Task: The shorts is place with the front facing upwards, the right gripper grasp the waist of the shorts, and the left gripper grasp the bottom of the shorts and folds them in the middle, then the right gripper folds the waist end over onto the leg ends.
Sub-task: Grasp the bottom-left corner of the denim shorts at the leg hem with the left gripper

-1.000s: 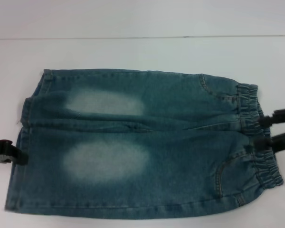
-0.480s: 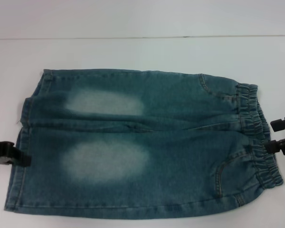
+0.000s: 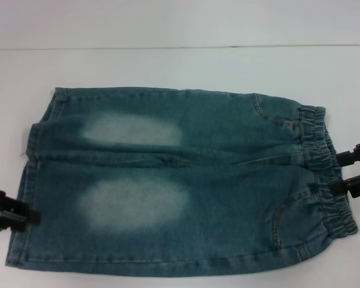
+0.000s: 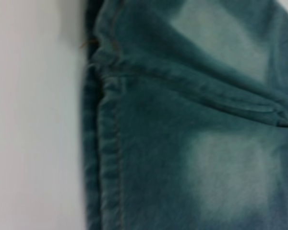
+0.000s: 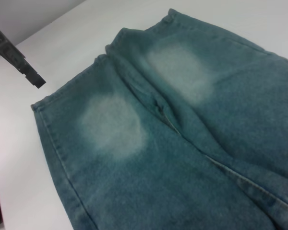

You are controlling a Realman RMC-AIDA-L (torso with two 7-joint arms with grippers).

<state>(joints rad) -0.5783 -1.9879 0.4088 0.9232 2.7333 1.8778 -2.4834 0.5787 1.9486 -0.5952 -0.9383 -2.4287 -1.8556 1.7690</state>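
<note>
The shorts (image 3: 186, 180) lie flat and front up on the white table, with two pale patches showing. The gathered waist (image 3: 324, 174) is on the right, and the leg ends (image 3: 30, 180) are on the left. My right gripper (image 3: 339, 173) is open at the waist's outer edge, one finger on each side of its middle, and its tips just reach the elastic. My left gripper (image 3: 24, 217) is a black shape at the hem of the nearer leg, just above the bottom of the shorts (image 4: 103, 158). The right wrist view looks along the shorts (image 5: 182, 134) toward the hems.
The white table (image 3: 168, 66) extends beyond the shorts to a back edge line (image 3: 168, 47). Bare table shows left of the hems and right of the waist. The near side of the shorts lies close to the bottom of the head view.
My left gripper moved along above the hem toward the near side of the shorts. My right gripper drew back to the right off the waistband, then edged in again slightly, still open.
</note>
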